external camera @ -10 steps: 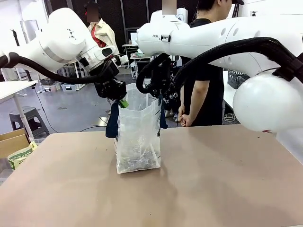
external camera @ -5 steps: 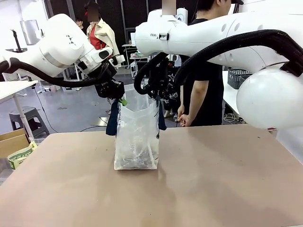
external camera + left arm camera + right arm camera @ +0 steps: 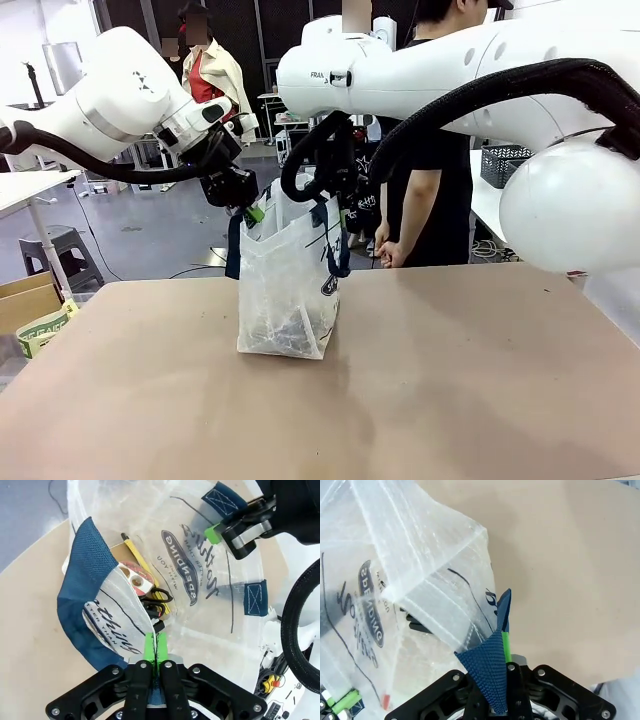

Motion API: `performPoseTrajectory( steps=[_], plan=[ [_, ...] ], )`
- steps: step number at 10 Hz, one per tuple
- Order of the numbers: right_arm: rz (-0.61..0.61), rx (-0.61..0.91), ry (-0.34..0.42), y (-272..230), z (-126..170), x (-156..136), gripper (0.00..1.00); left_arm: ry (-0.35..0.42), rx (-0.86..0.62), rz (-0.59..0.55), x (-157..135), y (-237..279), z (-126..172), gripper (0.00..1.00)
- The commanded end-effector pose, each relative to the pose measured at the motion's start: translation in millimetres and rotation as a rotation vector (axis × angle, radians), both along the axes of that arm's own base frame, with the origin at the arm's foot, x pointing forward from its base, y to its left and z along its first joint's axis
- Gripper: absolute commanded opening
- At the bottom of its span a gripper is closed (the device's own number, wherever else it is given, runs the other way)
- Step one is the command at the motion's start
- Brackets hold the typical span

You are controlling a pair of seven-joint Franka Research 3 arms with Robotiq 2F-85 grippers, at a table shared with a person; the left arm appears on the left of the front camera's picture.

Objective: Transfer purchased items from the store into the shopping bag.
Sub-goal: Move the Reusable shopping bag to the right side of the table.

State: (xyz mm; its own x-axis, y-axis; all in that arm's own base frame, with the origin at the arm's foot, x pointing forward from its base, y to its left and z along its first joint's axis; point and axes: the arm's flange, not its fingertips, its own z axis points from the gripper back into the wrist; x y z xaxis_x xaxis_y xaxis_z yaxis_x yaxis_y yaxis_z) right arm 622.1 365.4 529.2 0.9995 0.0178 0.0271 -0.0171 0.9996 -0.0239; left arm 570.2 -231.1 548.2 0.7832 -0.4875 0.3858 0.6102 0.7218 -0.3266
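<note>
Two robot arms hold a shopping bag (image 3: 285, 295) up on the table (image 3: 450, 380). The left gripper (image 3: 155, 647) is clamped on its rim. The right gripper (image 3: 506, 652) pinches a navy strap (image 3: 490, 672).

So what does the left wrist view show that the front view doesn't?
Left wrist alone: scissors, a tape roll and a yellow-handled tool lying inside the translucent whitish plastic bag. Front alone: a person standing beyond the tan table. Both: the left tool and right tool shut on the bag's navy handles.
</note>
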Motion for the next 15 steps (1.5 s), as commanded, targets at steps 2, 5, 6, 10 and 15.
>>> performPoseTrajectory(
  steps=[2, 5, 6, 10, 15],
  plan=[
    [-0.027, -0.011, 0.002, 3, 1, 0, 0.00, 0.021, -0.026, -0.042, -5, 3, -4, 0.00],
    [-0.009, -0.005, 0.001, 1, -2, 0, 0.00, 0.019, -0.001, -0.016, -3, -2, -3, 0.00],
    [-0.009, -0.005, 0.001, 1, -2, 0, 0.00, 0.019, -0.001, -0.016, -3, -2, -3, 0.00],
    [-0.009, -0.005, 0.001, 1, -2, 0, 0.00, 0.023, 0.004, -0.014, -4, -4, -2, 0.14],
    [-0.054, 0.007, -0.040, 8, -7, 4, 0.00, 0.098, -0.082, -0.025, -5, -19, -4, 1.00]
  ],
)
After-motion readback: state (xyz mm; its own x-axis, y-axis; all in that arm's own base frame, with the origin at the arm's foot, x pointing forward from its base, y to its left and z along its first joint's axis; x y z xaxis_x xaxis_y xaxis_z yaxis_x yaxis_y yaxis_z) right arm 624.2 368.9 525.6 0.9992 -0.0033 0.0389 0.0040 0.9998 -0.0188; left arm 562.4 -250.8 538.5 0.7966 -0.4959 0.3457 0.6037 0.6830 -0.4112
